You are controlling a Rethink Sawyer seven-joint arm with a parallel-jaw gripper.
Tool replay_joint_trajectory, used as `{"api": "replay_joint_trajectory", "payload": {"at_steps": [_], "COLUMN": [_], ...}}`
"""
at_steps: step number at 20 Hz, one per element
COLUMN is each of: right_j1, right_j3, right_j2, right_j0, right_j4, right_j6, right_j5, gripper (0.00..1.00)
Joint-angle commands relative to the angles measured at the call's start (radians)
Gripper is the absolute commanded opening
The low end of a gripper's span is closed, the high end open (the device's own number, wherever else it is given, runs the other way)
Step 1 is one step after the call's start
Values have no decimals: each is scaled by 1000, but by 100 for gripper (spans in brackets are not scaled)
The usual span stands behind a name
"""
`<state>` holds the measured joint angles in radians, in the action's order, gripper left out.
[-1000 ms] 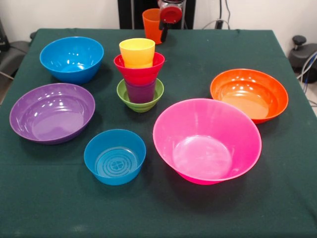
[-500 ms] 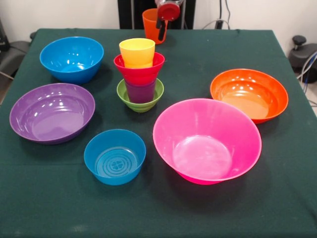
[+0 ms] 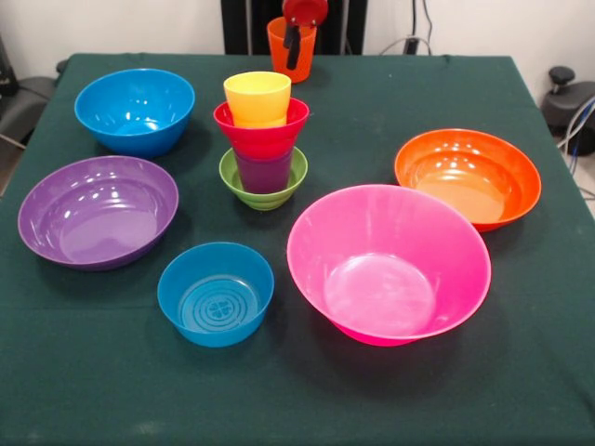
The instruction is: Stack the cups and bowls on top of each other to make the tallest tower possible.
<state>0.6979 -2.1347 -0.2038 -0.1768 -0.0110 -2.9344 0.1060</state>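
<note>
The tower stands left of the table's middle: a green bowl (image 3: pixel 244 177) holds a purple cup (image 3: pixel 264 173), with a red bowl (image 3: pixel 261 135) and a yellow cup (image 3: pixel 257 98) on top. An orange cup (image 3: pixel 277 51) stands upright at the far edge, behind the tower. My gripper (image 3: pixel 294 58) hangs down over the cup's front, its red housing at the picture's top edge. Whether it holds the cup does not show.
Loose bowls ring the tower: a mid-sized blue bowl (image 3: pixel 136 110) at far left, a purple bowl (image 3: pixel 98 211) at left, a small blue bowl (image 3: pixel 216 293) in front, a large pink bowl (image 3: pixel 389 263) at near right and an orange bowl (image 3: pixel 468 177) at right.
My gripper has shifted left and upward, from the orange cup's right side to over its middle. The cup, the tower and the bowls have stayed put.
</note>
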Motion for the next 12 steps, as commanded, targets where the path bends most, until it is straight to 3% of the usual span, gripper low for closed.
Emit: {"api": "replay_joint_trajectory", "payload": {"at_steps": [1,5,12], "right_j1": [101,117,67], "right_j3": [50,47,2], "right_j2": [86,88,103], "right_j0": [18,33,80], "right_j4": [-7,-16,-37], "right_j6": [24,11,-67], "right_j5": [181,234,138], "gripper": [100,100,100]}}
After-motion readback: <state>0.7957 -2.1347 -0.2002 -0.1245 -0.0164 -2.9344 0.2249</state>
